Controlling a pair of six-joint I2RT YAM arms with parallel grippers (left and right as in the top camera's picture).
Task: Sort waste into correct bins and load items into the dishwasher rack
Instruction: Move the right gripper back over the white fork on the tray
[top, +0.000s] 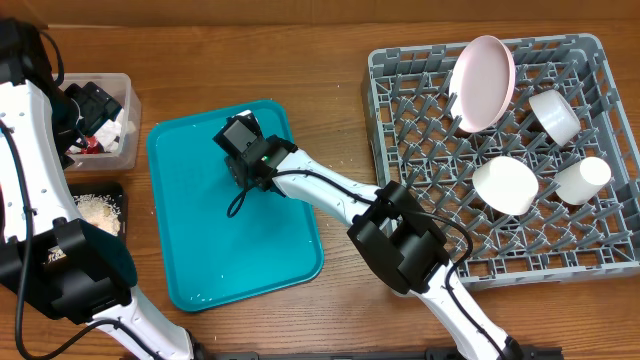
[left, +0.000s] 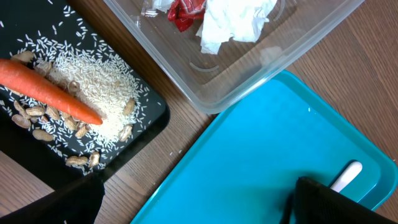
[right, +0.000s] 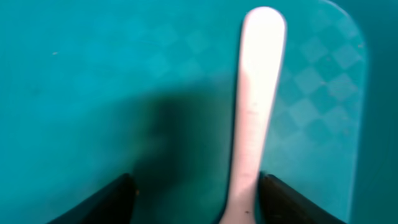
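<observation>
- Straddling the white fork (right: 258, 93), the right gripper (right: 196, 183) has one finger on each side of the handle. The handle sits off-centre, just beside one finger, with a clear gap of tray showing to the other.
- Right fingers are apart and not clamped. No grip on the fork shows.
- The fork's long axis runs straight out from the wrist, crosswise to the line the fingers close along, so my call is a plain squeeze should catch it. The rounded handle end points away. The tines are out of view.
- The fork lies flat on the teal serving tray (top: 200, 250), near a rounded corner.
- The right arm is the nearer one, directly over the fork. The left gripper (left: 196, 186) hangs by the bins at the tray's other side, fingers spread wide and nothing between them.
- Counts for the dishwasher rack (top: 400, 70): one pink plate (top: 483, 80) on edge, one white bowl, and two white cups.
- Count on the tray: one fork, the only item I see there.
- Two bins: the clear tub (left: 261, 74) and the black tray (left: 149, 118).
- The tub holds one red wrapper (left: 183, 12) and some white napkins (left: 233, 22). I cannot count the napkins.
- The black tray holds one carrot (left: 50, 90) lying on rice and nuts (left: 93, 74).
</observation>
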